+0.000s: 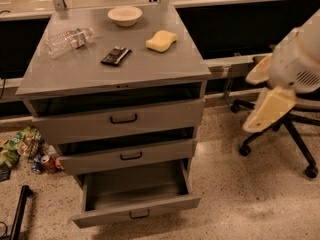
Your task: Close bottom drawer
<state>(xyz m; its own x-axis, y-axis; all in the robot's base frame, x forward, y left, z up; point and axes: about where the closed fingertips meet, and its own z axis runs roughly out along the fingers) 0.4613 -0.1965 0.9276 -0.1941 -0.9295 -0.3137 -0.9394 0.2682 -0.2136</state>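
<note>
The grey cabinet [125, 66] has three drawers. The bottom drawer [135, 210] is pulled far out, its inside bare, with a small black handle [139, 214] on its narrow front. The middle drawer [127, 155] and the top drawer [122, 119] stand slightly open. My gripper [269, 110] is the cream and white end of the arm at the right edge. It hangs in the air right of the cabinet a little higher than the cabinet top, apart from all the drawers.
On the cabinet top lie a plastic bottle [67, 40], a bowl [125, 15], a yellow sponge [161, 40] and a black packet [116, 55]. An office chair base [295, 134] stands behind my arm. Snack bags [17, 146] and a can [47, 163] lie on the floor at the left.
</note>
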